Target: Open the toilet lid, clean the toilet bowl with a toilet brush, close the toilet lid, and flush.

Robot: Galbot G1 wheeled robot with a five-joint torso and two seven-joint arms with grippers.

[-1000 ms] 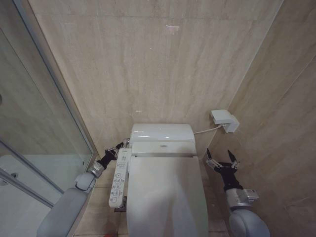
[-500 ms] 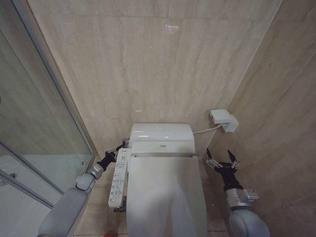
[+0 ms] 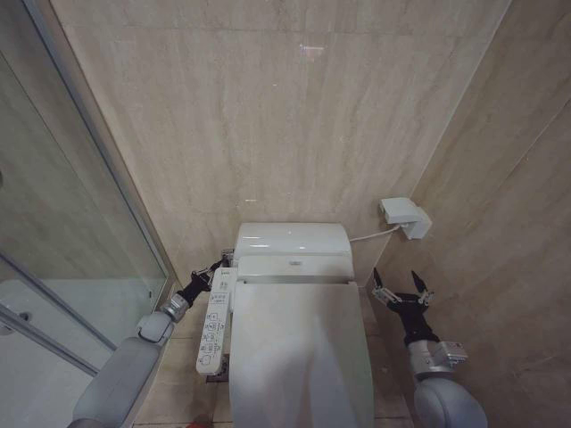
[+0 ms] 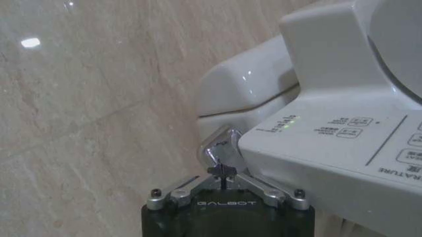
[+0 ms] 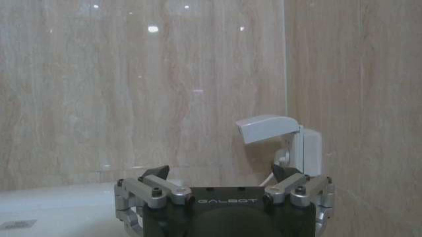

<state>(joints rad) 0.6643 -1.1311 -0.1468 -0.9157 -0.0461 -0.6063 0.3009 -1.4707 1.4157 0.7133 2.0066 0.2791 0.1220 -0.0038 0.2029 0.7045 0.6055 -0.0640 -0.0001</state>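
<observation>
The toilet lid (image 3: 299,348) lies shut, flat over the seat, so the toilet bowl is hidden beneath it. The toilet brush is out of view. My left gripper (image 3: 218,265) reaches along the toilet's left side, past the far end of the control panel (image 3: 214,321). In the left wrist view the left gripper (image 4: 223,174) is shut, its tips against a small chrome lever (image 4: 221,147) on the side of the tank (image 4: 244,89). My right gripper (image 3: 401,285) hovers open to the right of the toilet, holding nothing; the right gripper (image 5: 221,174) faces the back wall.
A glass shower partition (image 3: 80,223) stands close on the left. A white wall box (image 3: 403,217) with a cable hangs at the back right; the same wall box (image 5: 277,133) lies ahead of the right gripper. Tiled walls close in behind and on the right.
My left arm has barely moved. The right arm has stayed put, and the lid stays shut.
</observation>
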